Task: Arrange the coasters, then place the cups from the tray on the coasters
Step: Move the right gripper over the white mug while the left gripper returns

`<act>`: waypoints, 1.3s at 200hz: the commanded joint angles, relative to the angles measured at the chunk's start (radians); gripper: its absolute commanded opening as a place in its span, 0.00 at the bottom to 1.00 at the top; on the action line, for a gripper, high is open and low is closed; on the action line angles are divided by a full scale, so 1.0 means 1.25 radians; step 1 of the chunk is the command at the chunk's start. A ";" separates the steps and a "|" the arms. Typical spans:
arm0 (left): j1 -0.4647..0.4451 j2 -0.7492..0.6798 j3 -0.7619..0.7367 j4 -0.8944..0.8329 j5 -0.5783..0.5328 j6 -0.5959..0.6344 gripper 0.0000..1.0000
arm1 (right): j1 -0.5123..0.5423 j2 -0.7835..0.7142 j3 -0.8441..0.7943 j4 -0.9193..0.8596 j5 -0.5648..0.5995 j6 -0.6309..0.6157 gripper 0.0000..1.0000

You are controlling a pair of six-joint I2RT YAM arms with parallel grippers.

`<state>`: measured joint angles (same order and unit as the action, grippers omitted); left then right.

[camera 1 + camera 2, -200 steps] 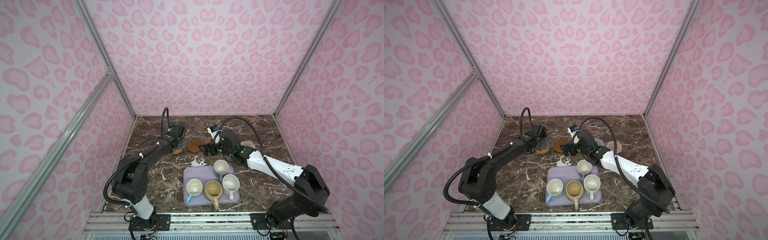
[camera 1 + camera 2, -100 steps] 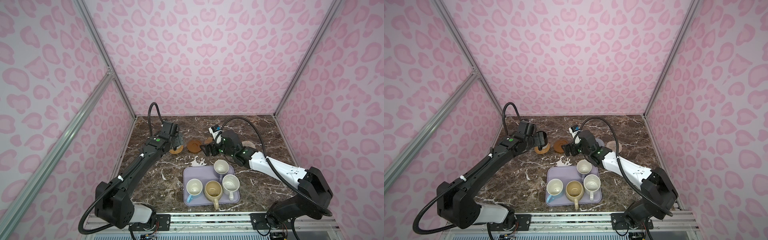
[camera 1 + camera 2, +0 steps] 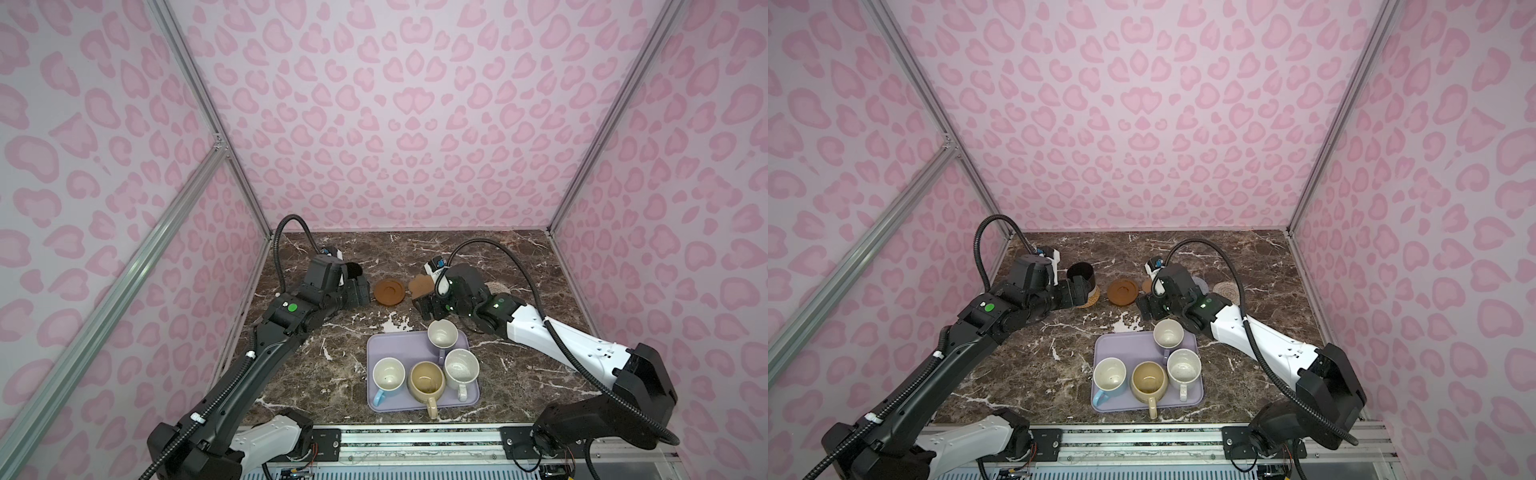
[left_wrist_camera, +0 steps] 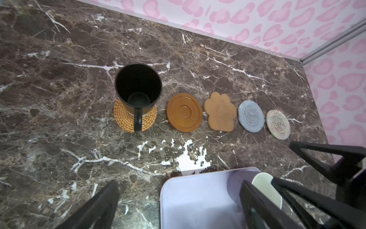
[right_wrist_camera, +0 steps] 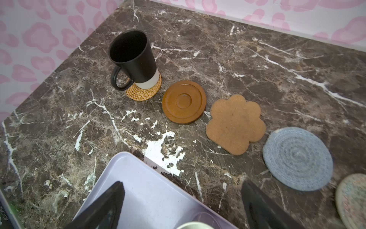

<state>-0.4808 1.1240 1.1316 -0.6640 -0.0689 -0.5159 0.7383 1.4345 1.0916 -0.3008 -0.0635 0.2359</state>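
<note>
Five coasters lie in one row across the far part of the counter (image 3: 332,382), none touching its neighbour: a rattan coaster (image 4: 126,119), a brown round coaster (image 4: 184,112), a paw-shaped coaster (image 4: 220,112), a grey-blue coaster (image 4: 251,116) and a cream coaster (image 4: 277,124).

There are five mugs. One, the black mug (image 4: 138,87), stands upright on the rattan coaster with its handle turned toward the left tool. The other four coasters are bare.

Four mugs stand on the tray (image 3: 395,345). The lavender mug (image 3: 442,334) is at its far right corner. Nearer is a row of three: the light blue mug (image 3: 388,374), the yellow-beige mug (image 3: 426,379) and the speckled white mug (image 3: 461,366).

The left tool (image 3: 1077,291) is released, its jaws spread wide with nothing between them. It is near the black mug but apart from it.

The right tool (image 5: 181,183) is also released and empty, its jaws wide over the tray's far edge, close to the lavender mug.
</note>
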 commanded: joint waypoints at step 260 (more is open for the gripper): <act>-0.192 0.053 -0.163 0.187 0.171 -0.111 0.97 | 0.124 0.005 -0.072 -0.340 0.070 0.194 0.47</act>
<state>-0.7166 1.1790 0.9203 -0.4633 0.1421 -0.6537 0.8967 1.4353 1.0142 -0.7155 -0.0006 0.4603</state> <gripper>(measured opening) 0.972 0.475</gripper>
